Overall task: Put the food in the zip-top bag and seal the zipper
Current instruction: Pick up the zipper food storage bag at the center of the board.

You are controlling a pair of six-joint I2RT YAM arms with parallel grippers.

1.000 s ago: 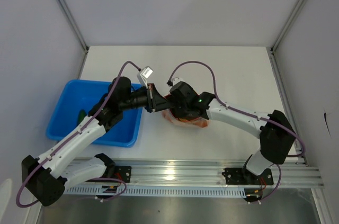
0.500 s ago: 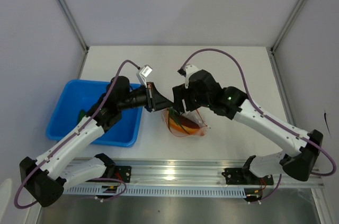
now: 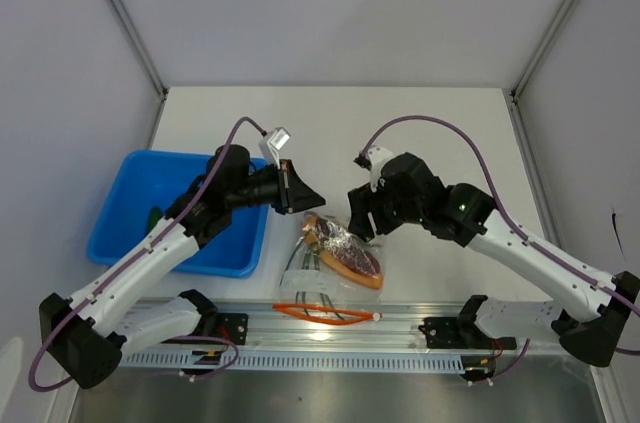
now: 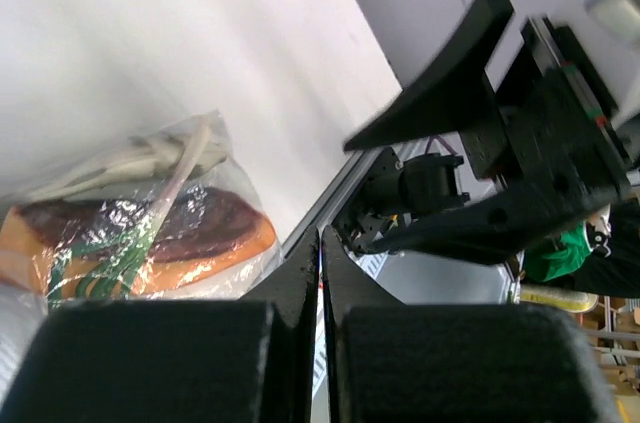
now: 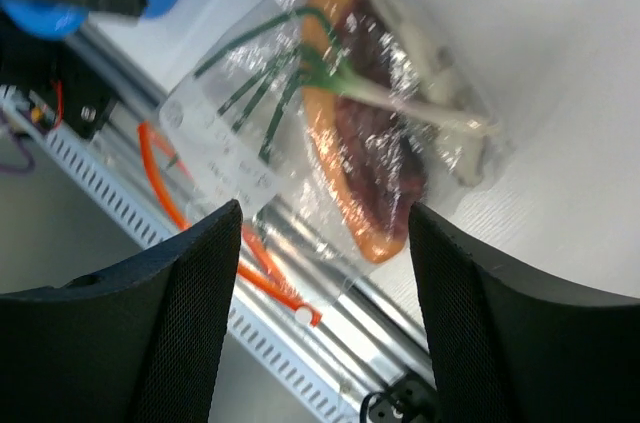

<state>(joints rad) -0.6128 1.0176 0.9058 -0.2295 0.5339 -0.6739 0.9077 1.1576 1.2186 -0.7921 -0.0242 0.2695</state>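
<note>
Nearest to me, the thin red-orange zipper strip (image 3: 330, 314) (image 5: 205, 233) hangs over the aluminium rail (image 3: 520, 324) at the near edge of the white table (image 3: 450, 133). I cannot tell if it is pressed closed. The small clear plastic zip-top bag (image 3: 300, 278) (image 5: 215, 128) lies flat just beyond it. Inside it is the flat oval dark-red meat slab with orange-tan rim (image 3: 347, 257) (image 4: 215, 223) (image 5: 375, 158), with the long thin green stalks (image 3: 305, 265) (image 4: 110, 258) (image 5: 262, 71) lying across it. The right tool (image 3: 362, 221) (image 5: 320, 213) hovers above the bag, its jaws spread wide and gripping nothing. The left tool (image 3: 305, 193) (image 4: 320, 243), just to the left and a little farther off, has its jaws pressed almost together with nothing between them. A blue plastic tray (image 3: 120, 243) sits at the left.
</note>
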